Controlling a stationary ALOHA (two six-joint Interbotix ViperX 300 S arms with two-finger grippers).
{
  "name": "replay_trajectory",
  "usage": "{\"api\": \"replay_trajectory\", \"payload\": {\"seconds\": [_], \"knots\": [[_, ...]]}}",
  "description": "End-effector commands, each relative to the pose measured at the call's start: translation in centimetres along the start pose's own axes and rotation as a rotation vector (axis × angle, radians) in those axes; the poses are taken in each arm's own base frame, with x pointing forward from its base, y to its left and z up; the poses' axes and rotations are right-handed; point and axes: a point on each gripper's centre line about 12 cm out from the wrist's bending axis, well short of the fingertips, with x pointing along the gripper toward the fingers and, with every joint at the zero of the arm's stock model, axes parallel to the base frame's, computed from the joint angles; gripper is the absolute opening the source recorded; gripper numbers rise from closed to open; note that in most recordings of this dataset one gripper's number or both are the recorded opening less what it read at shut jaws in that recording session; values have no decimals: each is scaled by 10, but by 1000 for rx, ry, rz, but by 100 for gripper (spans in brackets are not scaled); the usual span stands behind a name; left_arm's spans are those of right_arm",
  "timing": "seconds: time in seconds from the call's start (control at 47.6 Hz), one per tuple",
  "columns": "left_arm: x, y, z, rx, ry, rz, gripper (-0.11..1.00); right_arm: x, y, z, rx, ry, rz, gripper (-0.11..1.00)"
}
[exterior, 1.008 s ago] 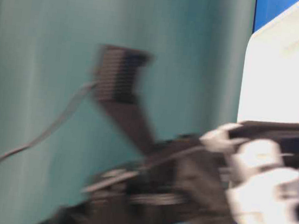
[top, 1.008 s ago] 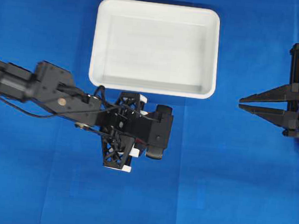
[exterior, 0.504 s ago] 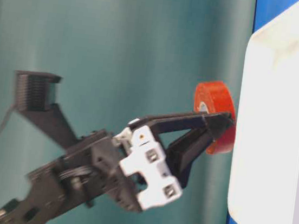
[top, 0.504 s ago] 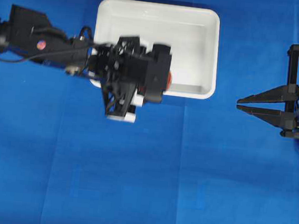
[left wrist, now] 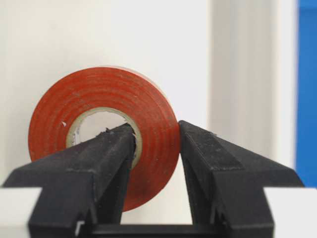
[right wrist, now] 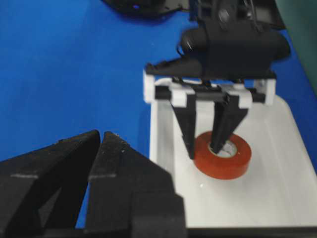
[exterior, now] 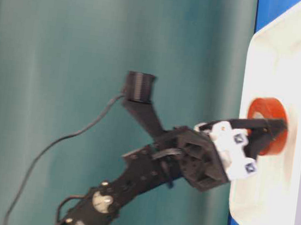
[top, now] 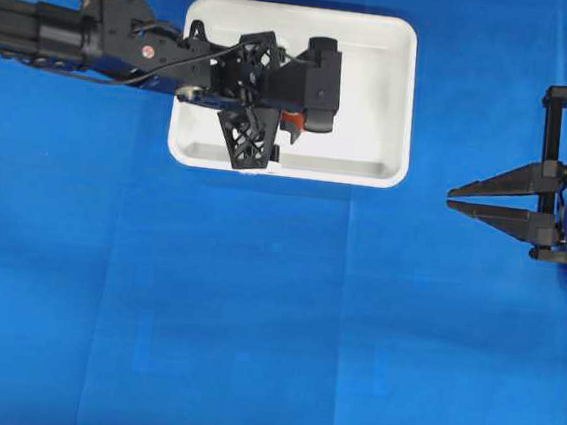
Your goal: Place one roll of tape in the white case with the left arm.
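One roll of tape pinched through its wall by left gripper: one finger inside pale core, other outside red rim. Roll sits inside white case, low over its floor, near middle of case's width; contact with floor unclear. Left arm reaches over case's left rim. Right gripper well right of case, jaws nearly together, holding nothing.
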Motion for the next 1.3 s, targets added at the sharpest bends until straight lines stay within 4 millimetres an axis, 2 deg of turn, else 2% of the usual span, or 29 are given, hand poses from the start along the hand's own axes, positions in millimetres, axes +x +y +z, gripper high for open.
{"api": "replay_trajectory", "payload": {"seconds": [0.0,0.105,0.273,0.336,0.441,0.504,0.693,0.84,1.029,1.281], "knots": [[2,5,4,1,-20,9,25,1,0,4,0,-9,-1,-11],[10,5,-1,7,-4,7,26,1,0,4,0,-8,-1,-11],[7,6,1,5,-10,8,27,1,0,4,0,-6,-1,-11],[2,6,4,6,-20,9,40,2,0,3,0,-5,-1,-11],[-19,7,16,7,-62,17,72,2,0,3,0,-5,-1,-11],[-35,8,24,9,-98,24,82,2,0,3,0,-3,-1,-11],[-91,9,41,13,-208,42,71,2,0,2,0,6,-1,-11],[-128,3,41,5,-276,43,71,2,0,3,0,5,-1,-11],[-153,-16,31,6,-350,11,71,2,0,2,0,3,-1,-11],[-185,-48,25,-5,-568,-46,70,2,0,3,0,0,-1,-11]]}}
